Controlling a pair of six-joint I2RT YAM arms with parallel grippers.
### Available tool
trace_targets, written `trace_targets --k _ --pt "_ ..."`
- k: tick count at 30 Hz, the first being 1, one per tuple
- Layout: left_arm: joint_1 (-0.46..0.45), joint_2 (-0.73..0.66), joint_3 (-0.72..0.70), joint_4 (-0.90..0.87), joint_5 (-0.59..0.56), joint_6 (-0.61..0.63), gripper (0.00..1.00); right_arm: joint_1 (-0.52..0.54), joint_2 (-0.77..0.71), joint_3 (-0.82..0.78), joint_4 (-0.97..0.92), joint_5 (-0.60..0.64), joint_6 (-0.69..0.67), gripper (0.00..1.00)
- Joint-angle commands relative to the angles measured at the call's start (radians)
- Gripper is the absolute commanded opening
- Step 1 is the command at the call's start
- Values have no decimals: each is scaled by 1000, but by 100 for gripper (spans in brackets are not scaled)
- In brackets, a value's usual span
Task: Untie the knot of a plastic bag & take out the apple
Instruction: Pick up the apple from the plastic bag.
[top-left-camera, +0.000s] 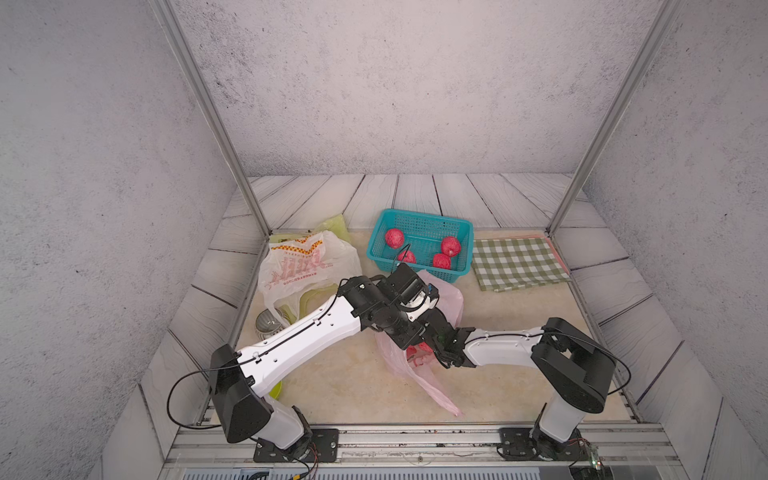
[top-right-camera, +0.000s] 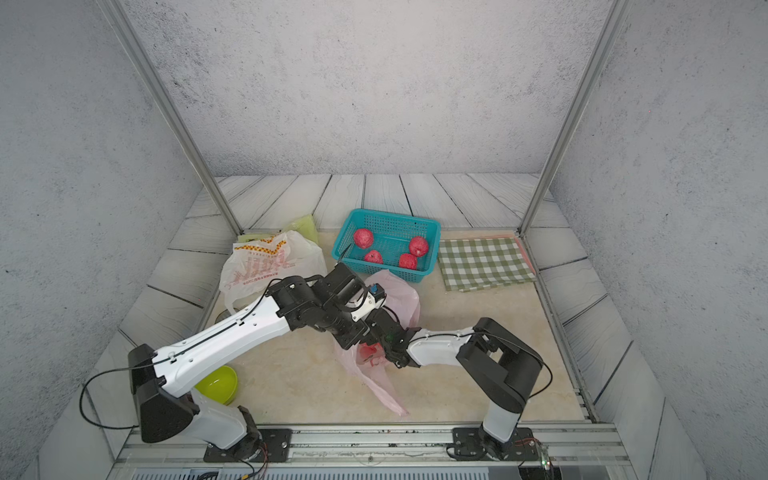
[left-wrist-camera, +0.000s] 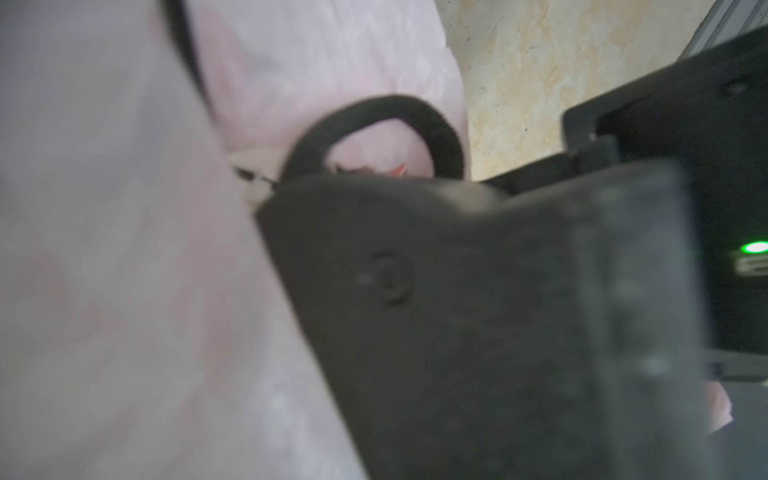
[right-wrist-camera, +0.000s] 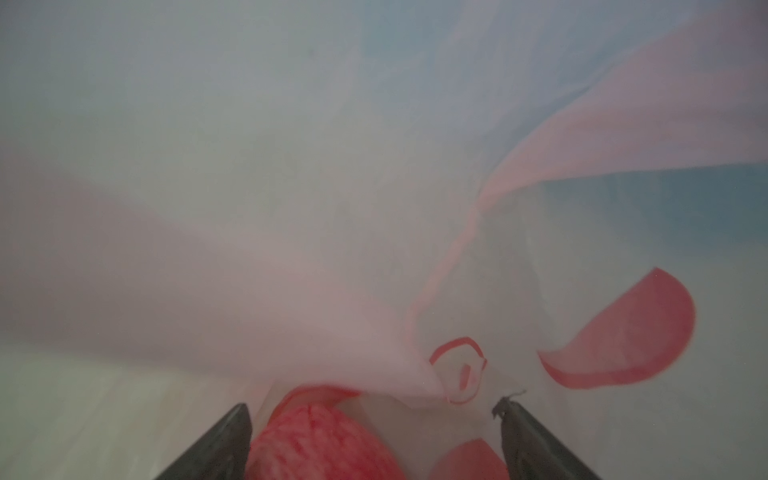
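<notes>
The pink plastic bag (top-left-camera: 451, 301) lies crumpled in the middle of the table (top-left-camera: 519, 316), with both arms meeting over it. Inside it the right gripper (right-wrist-camera: 374, 409) stands spread wide, gripping nothing. The red apple (right-wrist-camera: 320, 446) sits between its fingers (right-wrist-camera: 224, 444), close against one and clear of the other. The left gripper (top-left-camera: 409, 337) is closed against the bag's film; whether it pinches plastic, I cannot tell.

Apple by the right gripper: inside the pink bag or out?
Inside. In the right wrist view, bag film fills the frame around the apple, which lies between the open fingers of the right gripper, ungripped.
</notes>
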Motion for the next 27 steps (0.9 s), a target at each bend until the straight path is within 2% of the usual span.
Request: trace_targets --k 1,12,17,22,27 --pt "13 -17 -15 -15 -26 1 1 0 -63 -52 -145 11 -21 95" --pt "28 -15 -28 -29 -53 12 1 -17 -270 -121 -251 0 22 100" --pt "29 -4 -37 -15 33 1 14 -21 -389 -105 -375 -8 41 99" --pt "27 6 -61 41 126 -29 14 -41 -396 -122 -501 23 78 99" --pt "25 -11 -95 102 181 -55 13 -108 -369 -202 -407 -28 108 99"
